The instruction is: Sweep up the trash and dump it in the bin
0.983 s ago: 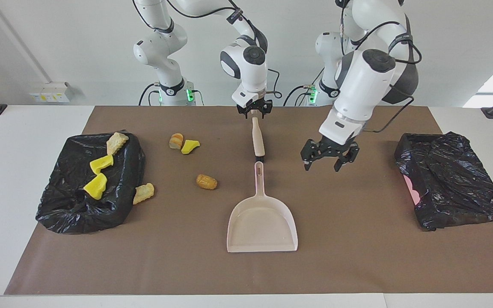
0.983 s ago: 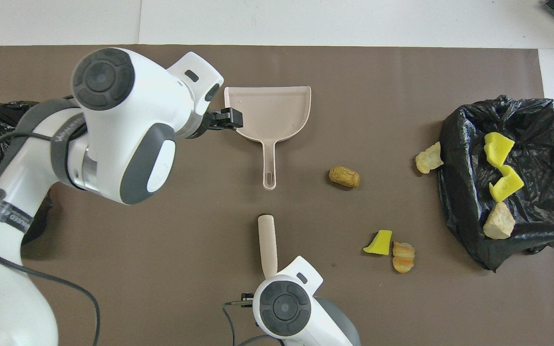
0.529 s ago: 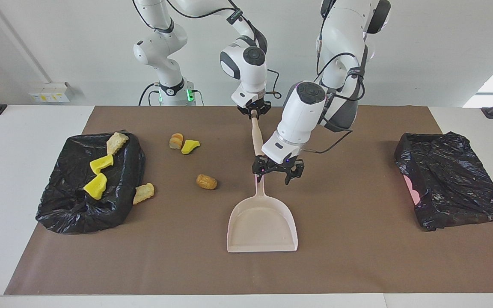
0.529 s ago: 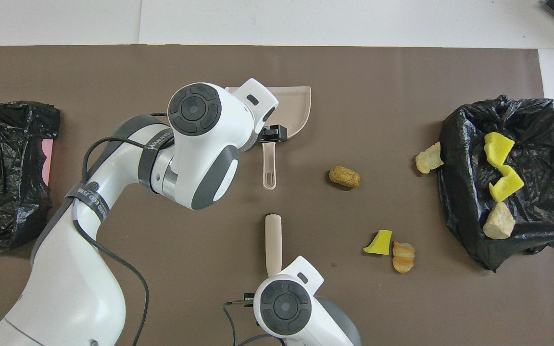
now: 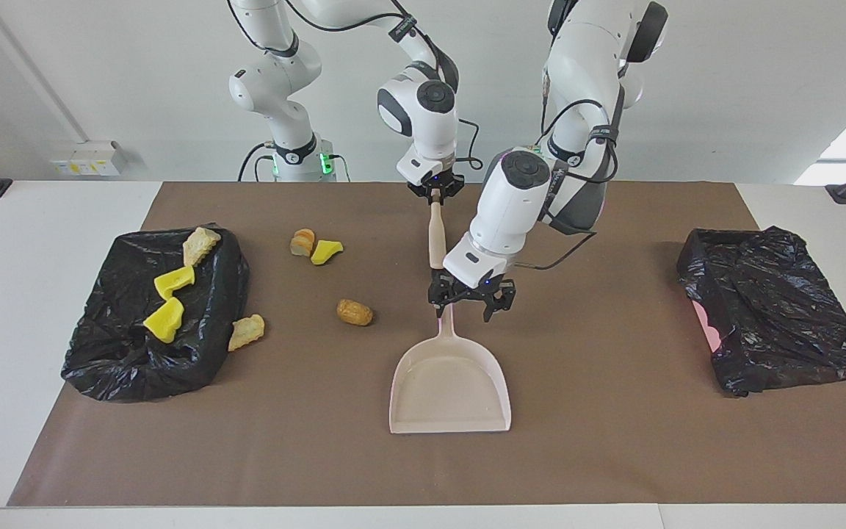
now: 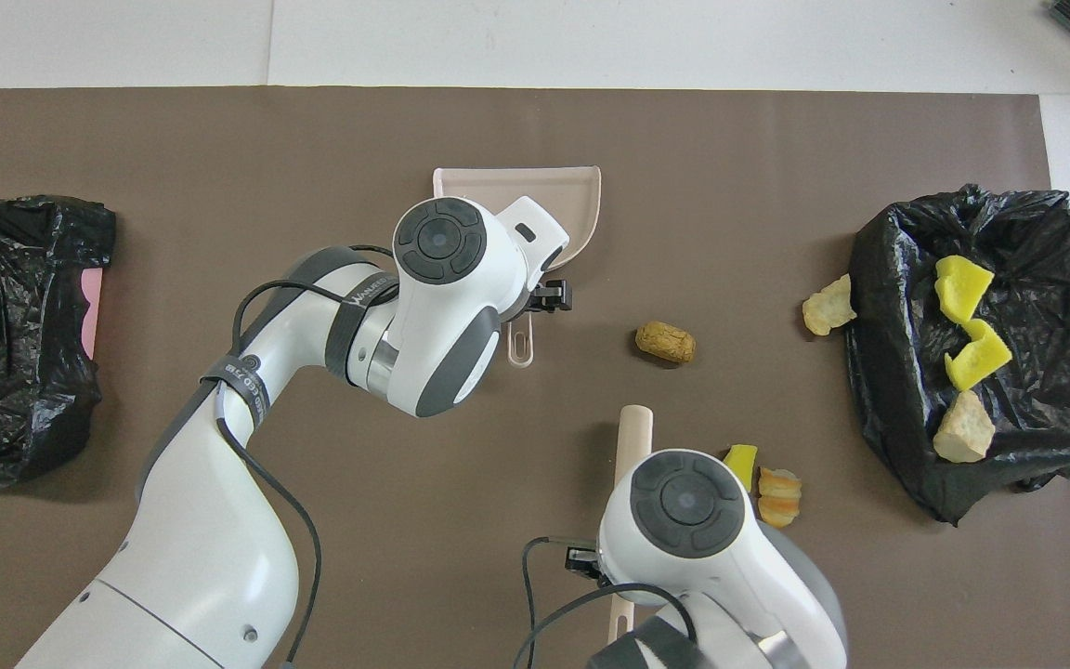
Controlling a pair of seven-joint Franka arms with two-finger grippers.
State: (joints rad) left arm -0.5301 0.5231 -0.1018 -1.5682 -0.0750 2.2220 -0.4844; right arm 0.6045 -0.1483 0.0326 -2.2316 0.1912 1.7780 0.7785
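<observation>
The pale pink dustpan (image 5: 449, 382) lies mid-table, its handle pointing toward the robots. My left gripper (image 5: 465, 303) is low over that handle with its fingers apart, one fingertip (image 5: 438, 300) right beside it. My right gripper (image 5: 435, 191) is shut on the top of a pale brush stick (image 5: 435, 235) that points at the dustpan. Loose trash on the mat: a brown lump (image 5: 355, 312), a tan piece (image 5: 302, 242) beside a yellow chunk (image 5: 326, 252), and a tan piece (image 5: 247, 332) against the bin (image 5: 122, 360). Three more pieces lie on the bin's black bag.
A second black-bagged container (image 5: 775, 308) with a pink patch sits at the left arm's end of the table. The brown mat (image 5: 614, 441) covers most of the tabletop. In the overhead view the left arm's wrist (image 6: 442, 279) covers the dustpan's handle.
My left arm swung in from its own end of the table and dropped over the dustpan handle. My right gripper closed on the brush stick and lifted it slightly.
</observation>
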